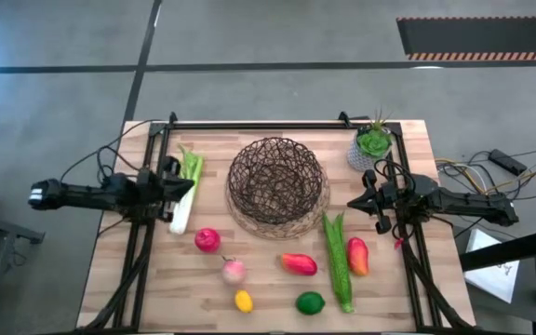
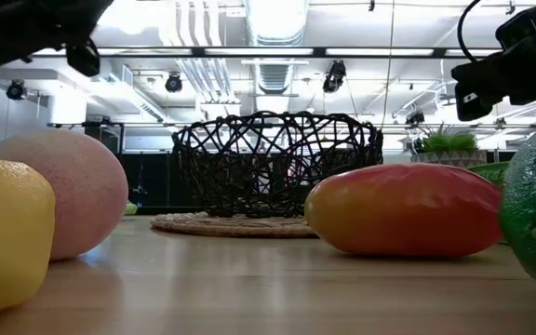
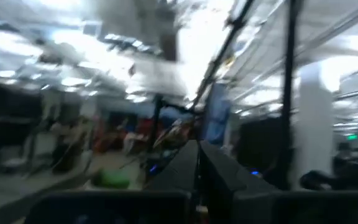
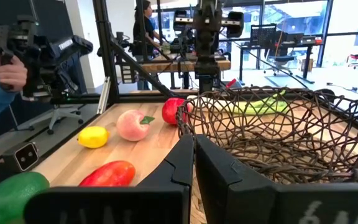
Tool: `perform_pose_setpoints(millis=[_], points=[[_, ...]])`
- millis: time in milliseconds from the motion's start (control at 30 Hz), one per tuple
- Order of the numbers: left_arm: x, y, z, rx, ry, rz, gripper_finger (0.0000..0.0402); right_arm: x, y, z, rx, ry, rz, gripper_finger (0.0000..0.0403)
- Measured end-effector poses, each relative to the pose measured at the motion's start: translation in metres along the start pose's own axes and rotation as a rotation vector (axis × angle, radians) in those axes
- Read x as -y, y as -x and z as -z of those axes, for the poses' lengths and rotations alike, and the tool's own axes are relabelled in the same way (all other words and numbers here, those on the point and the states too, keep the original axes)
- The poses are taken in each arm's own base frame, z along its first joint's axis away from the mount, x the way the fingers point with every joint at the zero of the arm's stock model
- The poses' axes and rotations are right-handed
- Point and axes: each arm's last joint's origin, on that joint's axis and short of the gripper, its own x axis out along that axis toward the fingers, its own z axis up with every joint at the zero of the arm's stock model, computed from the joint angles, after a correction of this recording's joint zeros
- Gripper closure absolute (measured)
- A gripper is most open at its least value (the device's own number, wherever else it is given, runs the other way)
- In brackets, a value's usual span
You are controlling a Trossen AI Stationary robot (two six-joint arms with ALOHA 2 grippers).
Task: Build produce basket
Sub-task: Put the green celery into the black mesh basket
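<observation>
A grey concrete floor (image 1: 54, 102) crossed by dark lines surrounds the pale wooden desk (image 1: 138, 279). A striped hazard mat (image 1: 477, 37) lies far off. Overhead run white ducts (image 2: 194, 28) and strip lights (image 2: 277, 51). Large windows (image 4: 291, 31) brighten the room, where a person (image 4: 146, 28) stands.

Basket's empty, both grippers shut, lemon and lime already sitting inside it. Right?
Not quite. The high view shows the lemon and lime on the table, outside the basket, which is empty. Left gripper and right gripper are shut.
</observation>
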Motion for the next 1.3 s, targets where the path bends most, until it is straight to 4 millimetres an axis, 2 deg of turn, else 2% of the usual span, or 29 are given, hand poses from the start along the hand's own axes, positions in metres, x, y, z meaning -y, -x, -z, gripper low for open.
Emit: perform_pose_setpoints(millis=[200, 367, 467, 567, 667, 767, 1033, 1300], points=[[0.010, -0.048, 0.001, -0.380, -0.023, -0.094, 0.0401, 0.000, 0.000, 0.000, 0.000, 0.000, 0.000, 0.0394], [0.018, -0.084, 0.001, -0.788, -0.018, -0.232, 0.0401, 0.000, 0.000, 0.000, 0.000, 0.000, 0.000, 0.0394], [0.019, -0.094, 0.003, -1.027, -0.006, -0.356, 0.0401, 0.000, 0.000, 0.000, 0.000, 0.000, 0.000, 0.0394], [0.019, -0.102, 0.001, -1.164, -0.016, -0.487, 0.0401, 0.000, 0.000, 0.000, 0.000, 0.000, 0.000, 0.0394], [0.018, -0.102, -0.003, -1.235, -0.006, -0.633, 0.0401, 0.000, 0.000, 0.000, 0.000, 0.000, 0.000, 0.0394], [0.014, -0.092, 0.000, -1.295, 0.055, -0.806, 0.0401, 0.000, 0.000, 0.000, 0.000, 0.000, 0.000, 0.0394], [0.002, -0.065, 0.004, -1.264, 0.230, -1.137, 0.0401, 0.000, 0.000, 0.000, 0.000, 0.000, 0.000, 0.0394], [-0.008, -0.063, 0.017, -1.249, 0.119, -1.190, 0.0402, 0.000, 0.000, 0.000, 0.000, 0.000, 0.000, 0.0394]])
